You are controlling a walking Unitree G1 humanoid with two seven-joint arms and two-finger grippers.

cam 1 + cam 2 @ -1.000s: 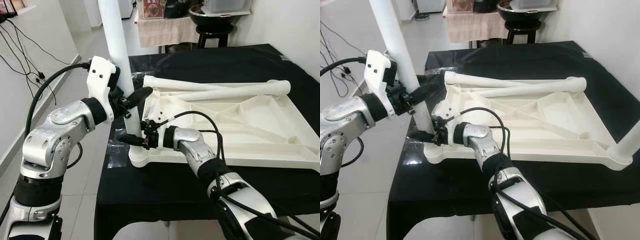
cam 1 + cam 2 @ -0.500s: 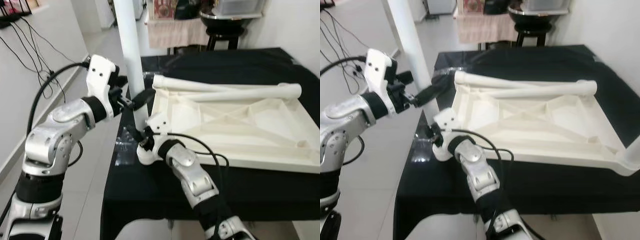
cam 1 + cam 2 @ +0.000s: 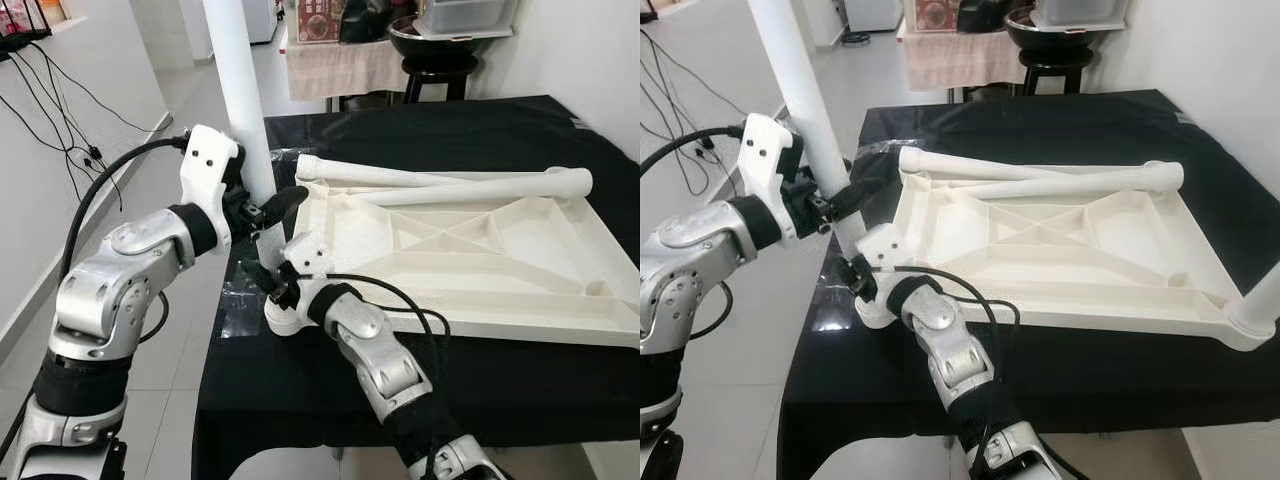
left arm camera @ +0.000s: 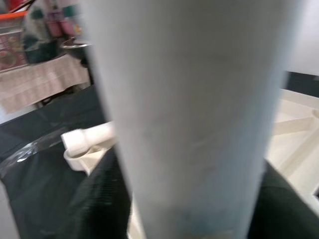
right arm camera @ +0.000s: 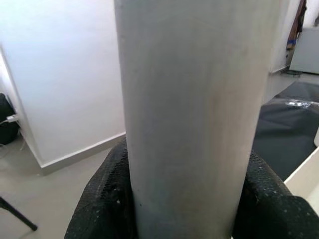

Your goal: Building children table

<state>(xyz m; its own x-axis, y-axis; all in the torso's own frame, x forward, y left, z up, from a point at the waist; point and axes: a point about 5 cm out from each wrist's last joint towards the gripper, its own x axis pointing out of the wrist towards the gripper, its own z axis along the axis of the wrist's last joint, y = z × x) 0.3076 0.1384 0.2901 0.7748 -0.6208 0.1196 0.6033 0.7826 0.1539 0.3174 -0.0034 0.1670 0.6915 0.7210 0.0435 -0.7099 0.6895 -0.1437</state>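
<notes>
While the stiff, probably light white leg [image 3: 238, 100] is being clamped by both the left gripper [image 3: 268, 207] and the right gripper [image 3: 270, 283], low holds are being favoured.

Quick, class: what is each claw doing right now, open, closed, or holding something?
Left claw: closed on the upright table leg.
Right claw: closed on the same leg, lower, near the tabletop corner.

black tablecloth [image 3: 420, 130], dark stool [image 3: 436, 68], wall cables [image 3: 60, 90]
</notes>
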